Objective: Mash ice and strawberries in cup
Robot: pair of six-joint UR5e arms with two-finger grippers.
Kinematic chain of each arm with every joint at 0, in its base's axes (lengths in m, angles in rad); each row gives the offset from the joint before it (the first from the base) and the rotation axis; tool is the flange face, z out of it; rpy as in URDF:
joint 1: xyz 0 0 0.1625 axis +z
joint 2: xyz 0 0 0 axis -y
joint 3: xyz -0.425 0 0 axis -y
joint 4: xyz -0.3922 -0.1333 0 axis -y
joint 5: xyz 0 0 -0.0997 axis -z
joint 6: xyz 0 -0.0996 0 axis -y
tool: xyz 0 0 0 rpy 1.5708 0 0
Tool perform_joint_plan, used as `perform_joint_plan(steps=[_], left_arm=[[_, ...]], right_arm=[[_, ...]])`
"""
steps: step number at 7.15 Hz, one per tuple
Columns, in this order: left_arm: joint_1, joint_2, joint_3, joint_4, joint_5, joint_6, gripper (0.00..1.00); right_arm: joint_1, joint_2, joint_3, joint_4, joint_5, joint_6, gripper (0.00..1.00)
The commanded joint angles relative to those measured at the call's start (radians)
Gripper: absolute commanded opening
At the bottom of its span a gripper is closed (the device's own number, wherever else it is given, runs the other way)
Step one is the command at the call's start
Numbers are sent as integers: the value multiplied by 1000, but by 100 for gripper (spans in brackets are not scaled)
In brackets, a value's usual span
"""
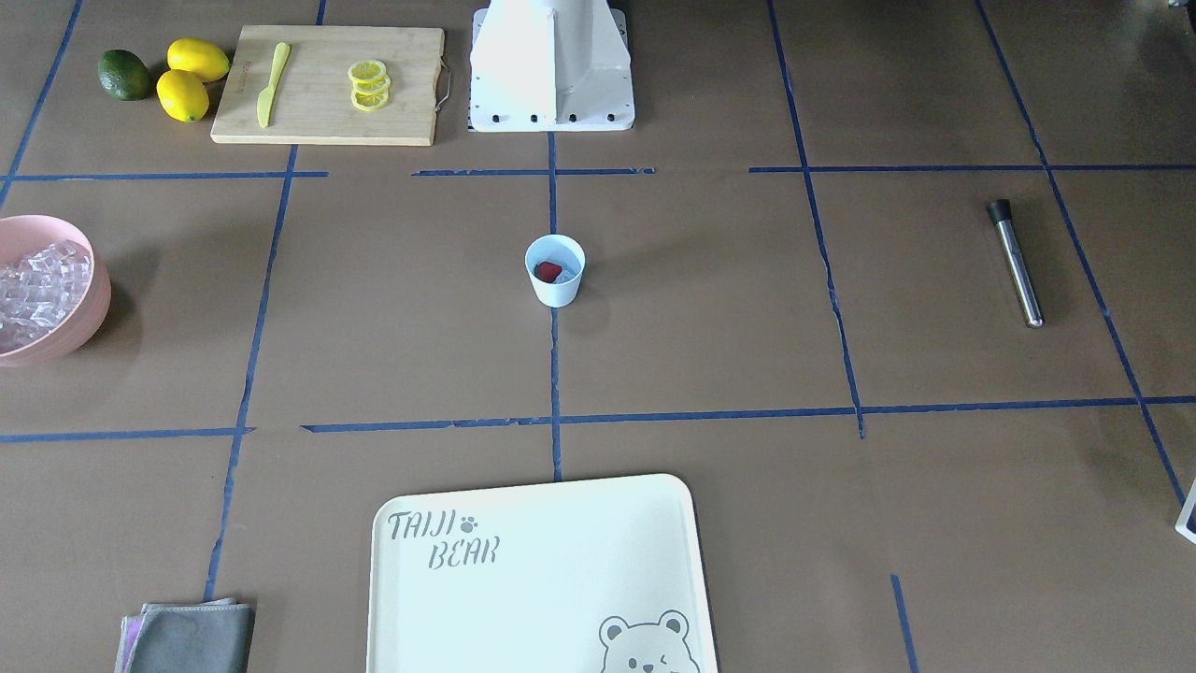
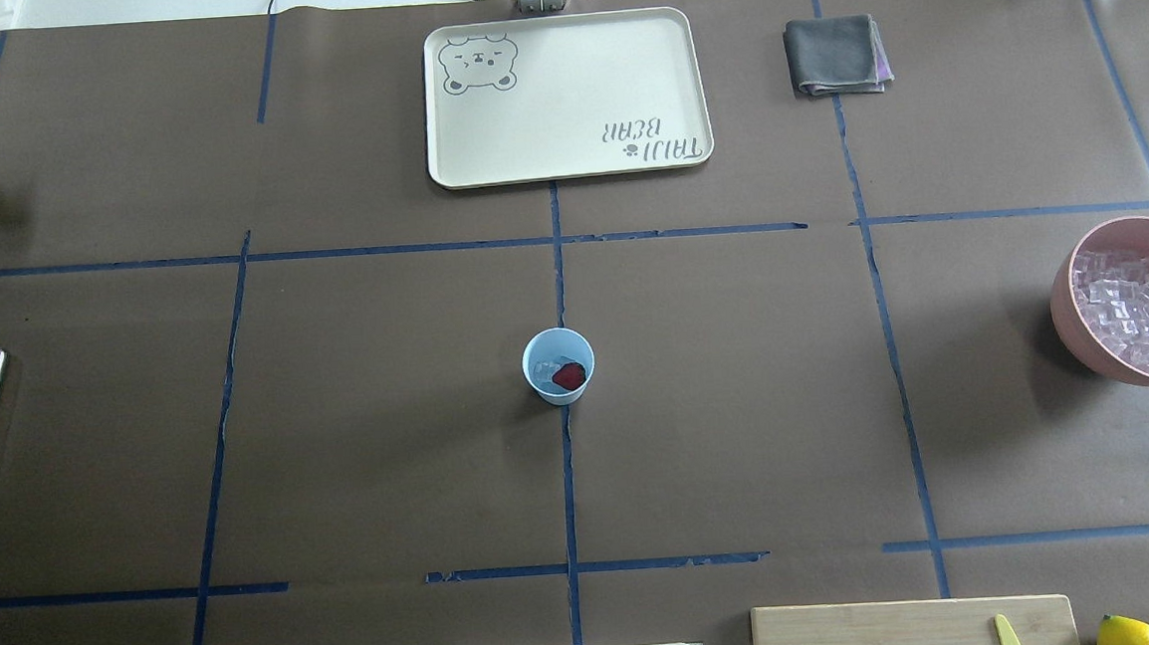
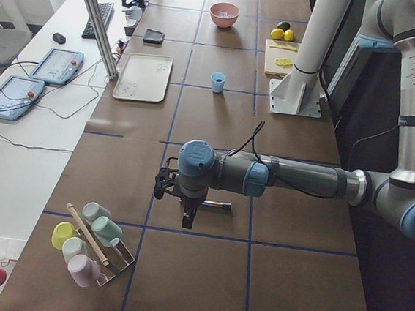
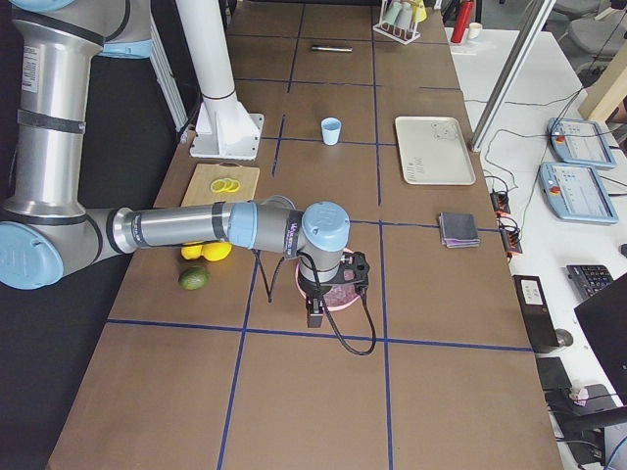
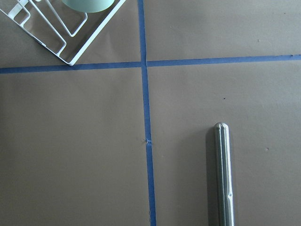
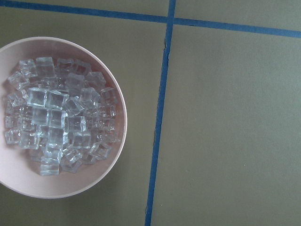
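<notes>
The bowl (image 2: 1065,317) lies under the right gripper (image 4: 315,315), the muddler (image 1: 1015,264) under the left gripper (image 3: 186,221); both are wide open. The cup (image 1: 558,291) stands mid-table, holding 1 strawberry (image 2: 569,376) beside ice (image 2: 542,369). Filling looks done; next, the left gripper must grasp the muddler.

Overhead and front views face each other, sharing the cup (image 2: 558,365).
</notes>
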Motion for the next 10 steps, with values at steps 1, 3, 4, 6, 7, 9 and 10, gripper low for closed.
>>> perform_joint_plan(steps=[1, 3, 4, 6, 7, 9, 10], left_arm=[[2, 7, -1, 3, 1, 0, 100], [6, 24, -1, 3, 4, 2, 100], [6, 41, -7, 3, 6, 2, 100], [9, 41, 1, 3, 24, 3, 100], [11, 43, 1, 3, 57, 3, 100], [12, 43, -1, 3, 58, 3, 100], [11, 43, -1, 1, 58, 3, 100]], right_arm=[[0, 0, -1, 13, 1, 3, 100], [0, 0, -1, 14, 0, 1, 100], [-2, -2, -1, 13, 0, 1, 100], [-55, 0, -7, 16, -11, 3, 100], [-58, 2, -23, 25, -11, 3, 100], [-58, 2, -108, 172, -3, 36, 100], [-58, 3, -110, 206, -2, 96, 100]])
